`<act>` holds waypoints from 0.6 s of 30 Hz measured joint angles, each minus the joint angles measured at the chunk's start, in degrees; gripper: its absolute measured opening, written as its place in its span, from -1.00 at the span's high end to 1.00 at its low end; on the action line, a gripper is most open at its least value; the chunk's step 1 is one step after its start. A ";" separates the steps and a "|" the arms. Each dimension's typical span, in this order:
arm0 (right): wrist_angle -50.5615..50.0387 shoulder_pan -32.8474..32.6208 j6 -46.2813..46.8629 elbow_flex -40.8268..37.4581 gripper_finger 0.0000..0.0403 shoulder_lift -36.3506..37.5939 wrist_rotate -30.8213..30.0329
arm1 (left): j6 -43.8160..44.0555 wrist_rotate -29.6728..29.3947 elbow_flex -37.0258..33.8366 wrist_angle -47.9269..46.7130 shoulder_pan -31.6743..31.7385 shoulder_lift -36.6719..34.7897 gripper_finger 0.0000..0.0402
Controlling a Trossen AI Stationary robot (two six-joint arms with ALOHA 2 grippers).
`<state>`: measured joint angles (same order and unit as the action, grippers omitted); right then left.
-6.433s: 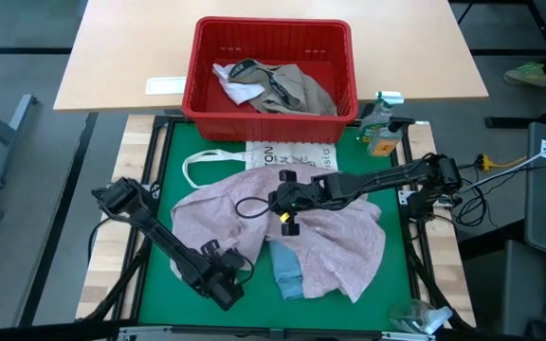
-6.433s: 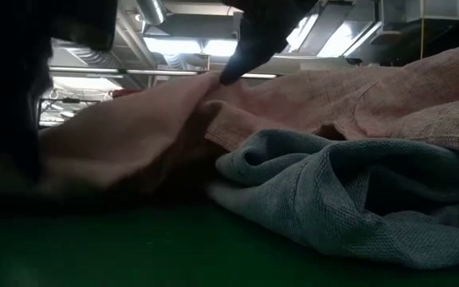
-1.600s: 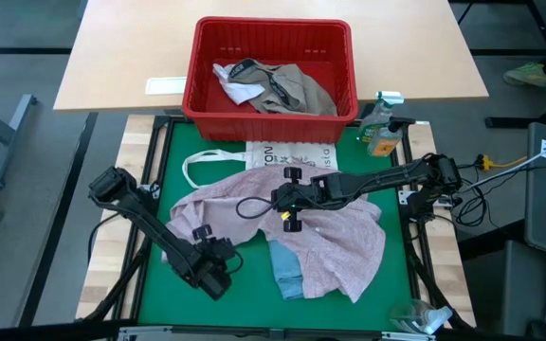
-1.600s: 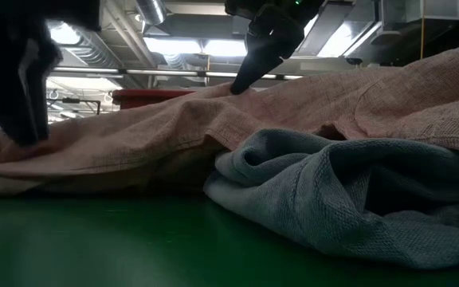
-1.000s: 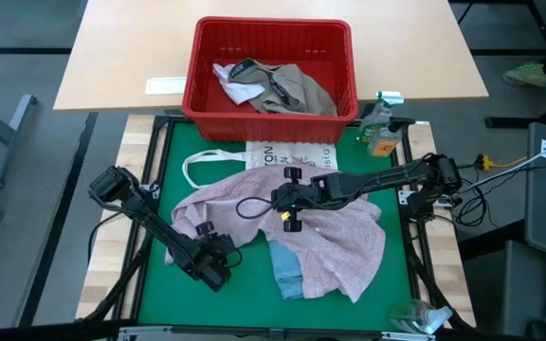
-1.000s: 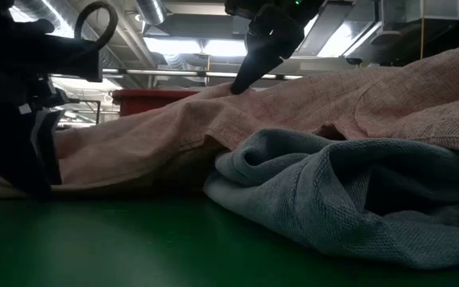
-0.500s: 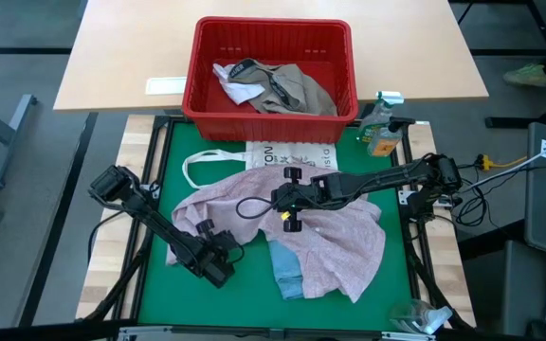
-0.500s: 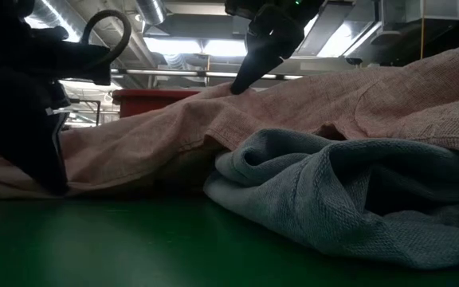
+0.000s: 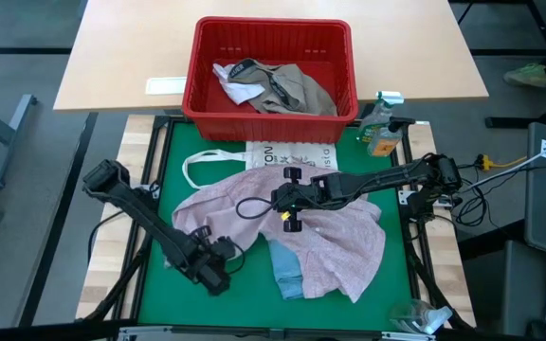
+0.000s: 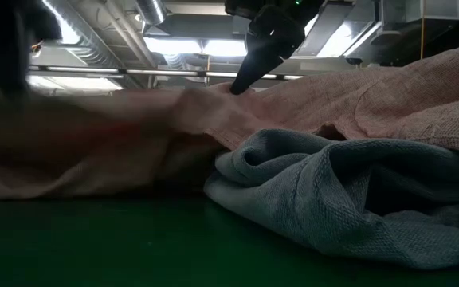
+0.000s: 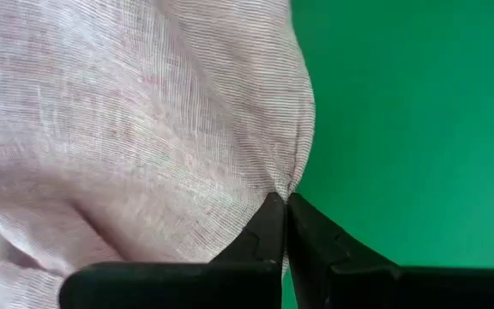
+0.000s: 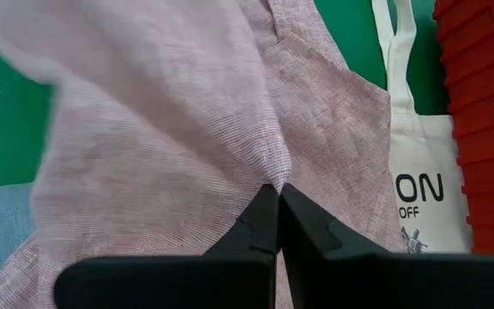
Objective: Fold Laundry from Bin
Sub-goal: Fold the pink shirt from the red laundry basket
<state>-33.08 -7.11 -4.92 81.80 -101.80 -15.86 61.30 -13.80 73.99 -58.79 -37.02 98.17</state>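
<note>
On the bench: pink shirt (image 9: 282, 227) spread wide
left gripper (image 11: 286, 202): jaws clamped on its near-left edge
right gripper (image 12: 277, 190): jaws pinching its middle, towards the bin (image 9: 273, 28)

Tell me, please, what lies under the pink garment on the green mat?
A light blue garment pokes out from under the pink garment at its near edge. The white tote bag is partly covered at the far edge. Anything else beneath is hidden.
</note>
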 joint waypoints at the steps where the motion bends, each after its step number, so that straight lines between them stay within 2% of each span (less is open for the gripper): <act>1: 0.00 0.01 0.06 0.00 0.96 0.00 0.00 | 0.01 0.77 1.75 -1.38 -0.61 0.00 0.99; 7: 0.02 0.00 0.12 0.00 0.96 0.00 0.94 | 3.57 1.70 8.87 -3.28 -4.77 0.00 1.00; 11: 0.09 -0.04 0.54 0.00 0.94 0.00 5.12 | 10.68 1.31 9.78 -0.50 -7.95 0.00 1.00; 14: -0.28 -0.06 0.68 0.00 0.81 0.00 6.35 | 16.33 1.58 9.74 1.34 -10.24 0.25 1.00; 18: -1.33 0.05 0.63 0.00 0.51 0.00 4.82 | 22.34 1.88 9.65 2.90 -13.04 0.55 1.00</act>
<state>-34.41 -7.07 -4.29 81.80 -101.80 -11.04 83.64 -11.92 83.64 -55.89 -50.06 98.72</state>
